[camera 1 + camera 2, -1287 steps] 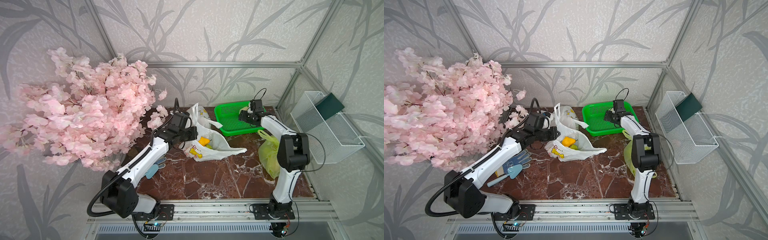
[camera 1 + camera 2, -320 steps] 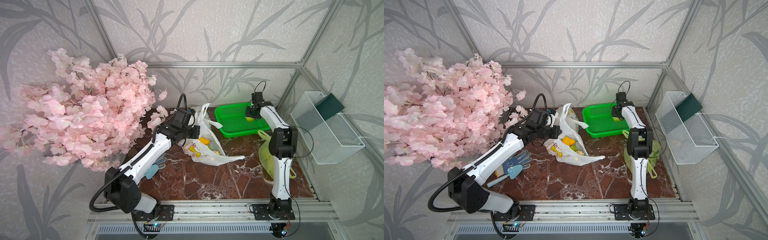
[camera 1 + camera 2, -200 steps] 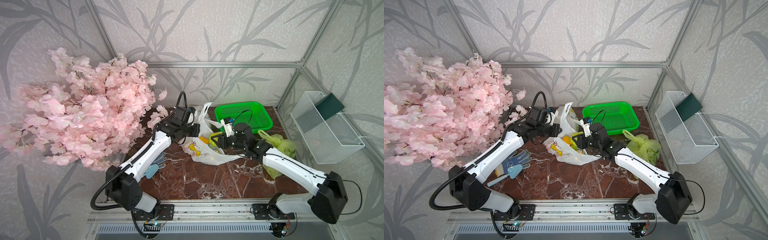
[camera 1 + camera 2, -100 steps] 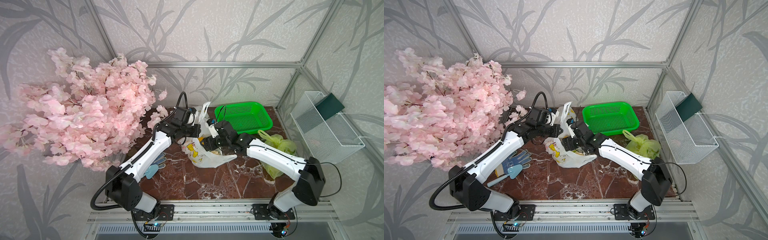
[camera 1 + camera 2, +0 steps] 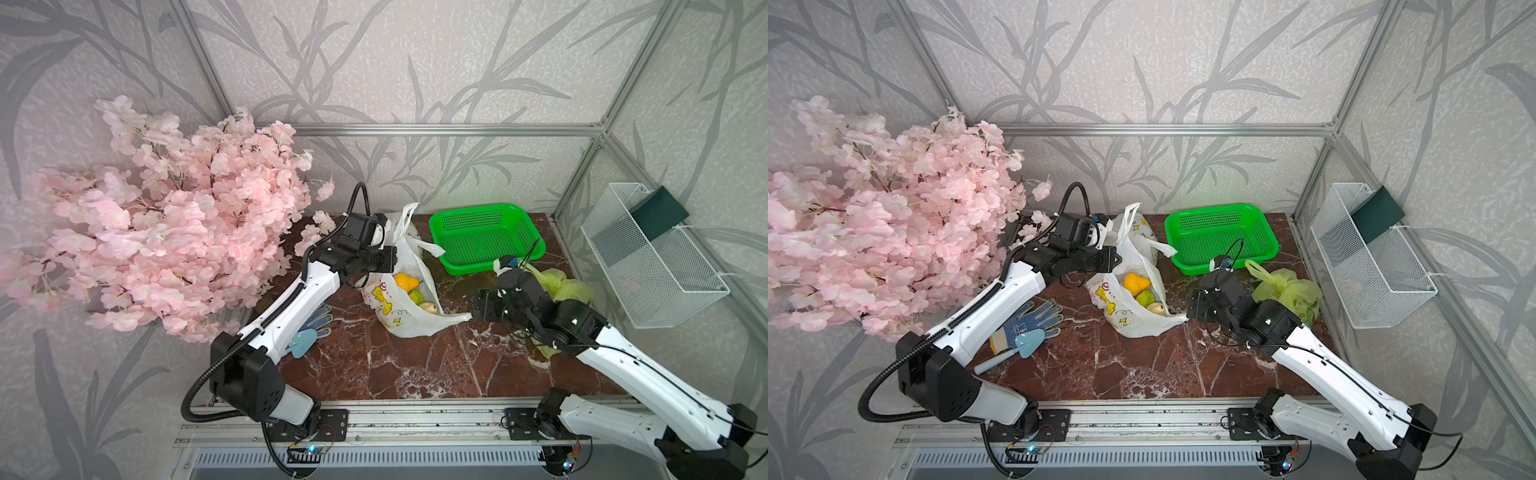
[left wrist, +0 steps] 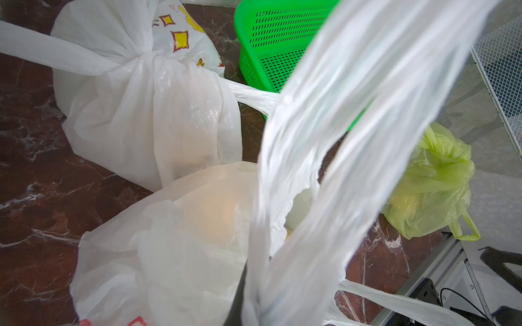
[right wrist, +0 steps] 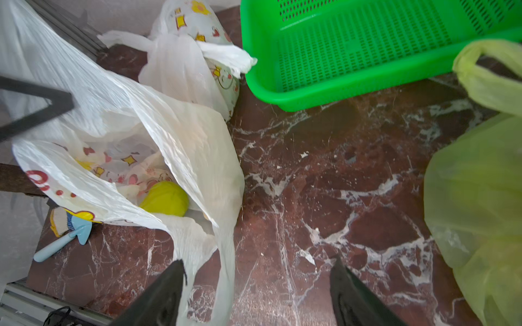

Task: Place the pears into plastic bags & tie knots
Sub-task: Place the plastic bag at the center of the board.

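Note:
An open white plastic bag (image 5: 409, 322) with cartoon prints sits mid-table. Three pears lie in it: yellow-orange (image 5: 405, 282), green (image 5: 415, 296) and cream (image 5: 430, 307). My left gripper (image 5: 388, 259) is shut on one handle (image 6: 324, 169) and holds it up. My right gripper (image 7: 258, 262) stands open just right of the bag, high over the marble. The bag's loose handle (image 7: 223, 254) lies beside one finger (image 7: 169, 285). A tied white bag (image 5: 1140, 230) sits behind. A tied yellow-green bag (image 5: 561, 286) lies right of my right arm.
A green mesh basket (image 5: 486, 266) stands at the back right. A pink blossom branch (image 5: 166, 232) fills the left side. A dotted glove (image 5: 1034, 318) and a blue trowel (image 5: 1025, 345) lie under my left arm. A white wire basket (image 5: 652, 257) hangs on the right wall.
My right gripper has drawn back from the bag's mouth to its right side and has opened. The left gripper has kept the handle up and has barely moved.

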Controlling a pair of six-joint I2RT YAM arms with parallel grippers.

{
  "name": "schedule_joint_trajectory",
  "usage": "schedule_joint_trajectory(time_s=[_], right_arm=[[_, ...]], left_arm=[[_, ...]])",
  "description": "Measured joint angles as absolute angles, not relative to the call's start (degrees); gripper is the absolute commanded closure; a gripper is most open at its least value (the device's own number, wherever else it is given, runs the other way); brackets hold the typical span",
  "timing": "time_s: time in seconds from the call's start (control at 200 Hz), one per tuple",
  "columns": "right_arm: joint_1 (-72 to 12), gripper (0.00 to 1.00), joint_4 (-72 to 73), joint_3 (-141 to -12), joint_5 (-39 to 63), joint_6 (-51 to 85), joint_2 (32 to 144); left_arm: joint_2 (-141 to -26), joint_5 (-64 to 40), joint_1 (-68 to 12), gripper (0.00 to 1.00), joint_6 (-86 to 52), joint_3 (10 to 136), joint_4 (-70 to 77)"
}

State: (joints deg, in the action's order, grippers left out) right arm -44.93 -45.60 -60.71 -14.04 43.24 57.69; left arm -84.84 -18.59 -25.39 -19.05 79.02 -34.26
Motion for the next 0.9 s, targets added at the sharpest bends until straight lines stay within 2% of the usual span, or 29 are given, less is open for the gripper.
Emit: schedule_joint_trajectory(time_s=[0.295, 0.36, 0.445, 0.585, 0.66, 0.685, 0.775, 0.9], right_arm=[[-50.68, 0.19, -45.76, -55.4, -11.27, 54.22, 57.78], [-50.74, 0.22, -44.73, -55.2, -10.94, 55.16, 58.11], [-50.81, 0.36, -42.57, -55.2, -10.31, 55.92, 59.2], [-50.96, 0.83, -38.85, -55.22, -7.73, 56.55, 61.3], [-50.96, 0.97, -38.22, -56.21, -6.26, 55.83, 61.95], [-50.94, 1.0, -37.85, -56.9, -5.65, 55.64, 62.24], [-50.52, 1.0, -37.6, -61.49, -3.86, 53.87, 63.4], [-46.72, 1.0, -39.33, -75.2, 0.34, 47.9, 67.22]], left_arm=[[-84.66, -18.59, -25.41, 1.0, -19.29, 78.26, -33.85], [-84.51, -18.59, -25.43, 1.0, -19.35, 78.0, -33.82], [-84.16, -18.57, -25.43, 1.0, -19.49, 77.73, -33.87], [-83.31, -18.33, -25.43, 1.0, -19.49, 77.73, -33.89], [-82.67, -17.96, -25.43, 1.0, -19.46, 77.73, -33.93], [-82.46, -17.8, -25.43, 1.0, -19.44, 77.73, -34.02], [-81.3, -16.88, -25.43, 1.0, -19.33, 77.73, -34.35], [-77.89, -14.96, -25.54, 1.0, -18.98, 77.73, -35.99]])
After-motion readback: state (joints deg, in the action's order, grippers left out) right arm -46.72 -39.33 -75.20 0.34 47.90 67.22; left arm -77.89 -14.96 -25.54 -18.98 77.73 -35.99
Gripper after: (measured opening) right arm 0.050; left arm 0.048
